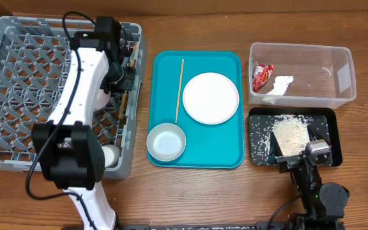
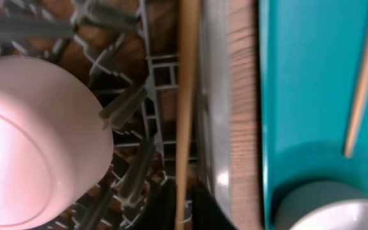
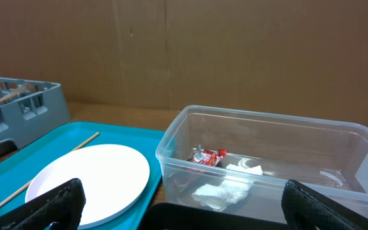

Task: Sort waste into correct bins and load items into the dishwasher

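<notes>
Dish rack [image 1: 18, 76] fills the far left of the desk [image 1: 190, 198]. Inside it, a white bowl [image 2: 30, 140] sits on the lattice floor beneath the left arm, and a small white cup [image 1: 110, 153] stands in the near right corner. The left gripper [image 2: 179, 216] hangs over the right side of the rack, its jaws narrow and pinched around the middle of the first chopstick [image 2: 186, 96]. That stick runs along just inside the rack's right wall; I cannot tell whether its far end touches the lattice.

A teal tray [image 1: 225, 150] lies just right of the rack, with a strip of bare desk between them. The second chopstick [image 1: 179, 89] lies lengthwise on the tray's left part, and its near end reaches almost to a pale bowl [image 1: 166, 142] in the near left corner. A round white plate [image 1: 211, 97] sits beside the stick, toward the tray's far right.

At the far right, a clear tub [image 1: 337, 76] holds a red wrapper [image 1: 262, 75] and a white tissue [image 1: 280, 84], side by side at its left end. A black tray [image 1: 328, 128] sits right in front of the tub, with rice scraps [image 1: 289, 134] heaped and scattered across it. The right gripper [image 1: 296, 158] hovers at that tray's near edge, spread wide and holding nothing.
</notes>
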You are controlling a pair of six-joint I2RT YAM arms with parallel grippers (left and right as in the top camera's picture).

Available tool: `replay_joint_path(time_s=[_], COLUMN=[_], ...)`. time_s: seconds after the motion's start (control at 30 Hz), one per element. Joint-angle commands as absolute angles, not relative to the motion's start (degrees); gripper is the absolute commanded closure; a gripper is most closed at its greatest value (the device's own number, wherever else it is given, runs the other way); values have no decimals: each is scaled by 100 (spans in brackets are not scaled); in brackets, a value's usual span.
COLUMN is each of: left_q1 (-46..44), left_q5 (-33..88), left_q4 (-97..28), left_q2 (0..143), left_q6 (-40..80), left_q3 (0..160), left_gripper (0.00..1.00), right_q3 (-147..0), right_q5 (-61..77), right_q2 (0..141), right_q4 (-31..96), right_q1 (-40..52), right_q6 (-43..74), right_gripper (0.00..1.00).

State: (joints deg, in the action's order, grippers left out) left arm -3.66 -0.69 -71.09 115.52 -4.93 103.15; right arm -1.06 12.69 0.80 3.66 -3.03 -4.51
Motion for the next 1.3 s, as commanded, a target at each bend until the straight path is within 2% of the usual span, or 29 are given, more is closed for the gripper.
replay_joint_path(time_s=[0.0,0.1,0.27,0.4,0.53,0.57,0.8,0.93,1.17,1.27], left_q1=[-375,-377,-384,-528,-993,-1090,-1914,-2132,-2141,-2150], left_q5=[-451,-423,176,840,792,738,642,642,600,489], left_q4=[-7065,-7050,-7284,-7251,-7253,-7260,-6528,-6213,-5944,-5929], left_q2=[11754,11710,11489,11069,10860,10873,11448,12064,12711,12766], left_q6=[440,790,926,825,790,799,996,1208,1577,1590], left_q3=[10248,10302,10538,10700,10698,10689,10167,10084,10084,10084], left_gripper=[95,94,73,62,44,43,44,54,63,64], right_q3=[-45,-45,-45,-45,-45,-45,-45,-45,-45,-45], right_q5=[1275,1273,1275,1275,1275,1275,1275,1275,1275,1275], right_q2=[16,16,16,16,16,16,16,16,16,16], right_q4=[329,329,329,329,329,329,329,329,329,329], right_q1=[-346,-346,-346,-346,-346,-346,-346,-346,-346,-346], right_q6=[-454,-456,-454,-456,-454,-454,-456,-456,-454,-454], right_gripper=[0,0,0,0,0,0,0,0,0,0])
